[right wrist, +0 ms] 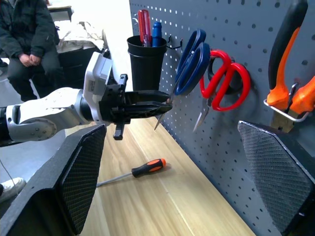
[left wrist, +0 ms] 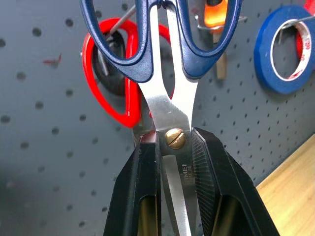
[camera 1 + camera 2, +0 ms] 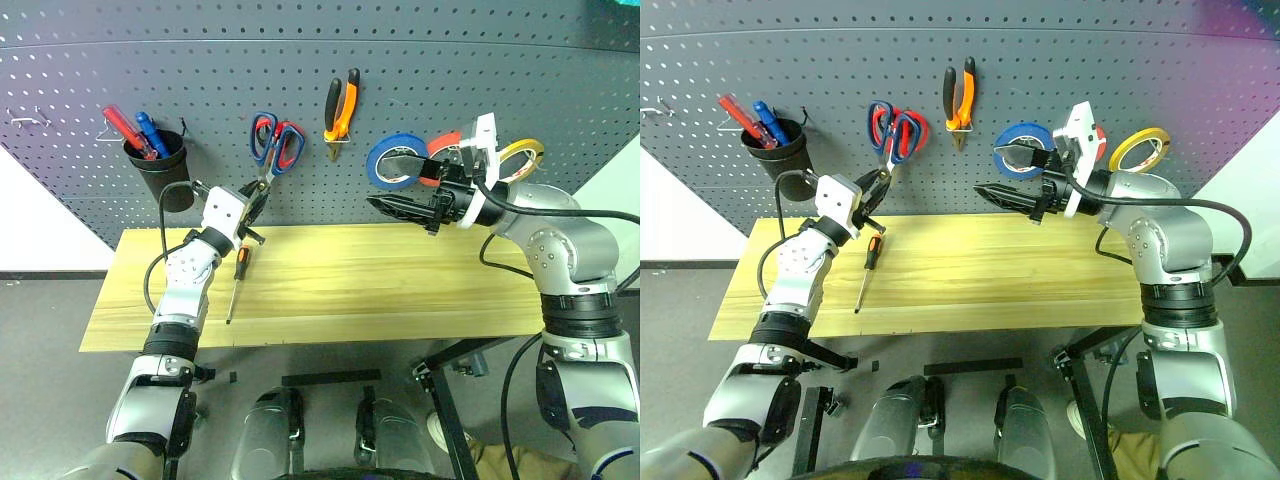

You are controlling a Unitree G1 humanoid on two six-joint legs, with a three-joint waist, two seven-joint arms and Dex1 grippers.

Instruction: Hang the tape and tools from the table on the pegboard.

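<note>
Left tool (image 2: 174,196) clamped on dark-blue-handled steel scissors (image 2: 167,73), handles raised against far grey pegboard (image 3: 420,90) | right tool (image 3: 392,208) wide open, empty | orange-black slim screwdriver (image 3: 238,275) on light wooden bench (image 3: 380,280) | blue tape ring (image 3: 396,161) hangs at right

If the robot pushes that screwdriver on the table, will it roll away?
Probably a little. The screwdriver lies flat on the smooth table, and its handle and thin shaft look round, so a sideways nudge could roll it. It looks stiff and light, so it should slide easily too.

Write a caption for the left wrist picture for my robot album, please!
Left gripper holds blue-handled scissors up to the pegboard, beside red scissors.
</note>
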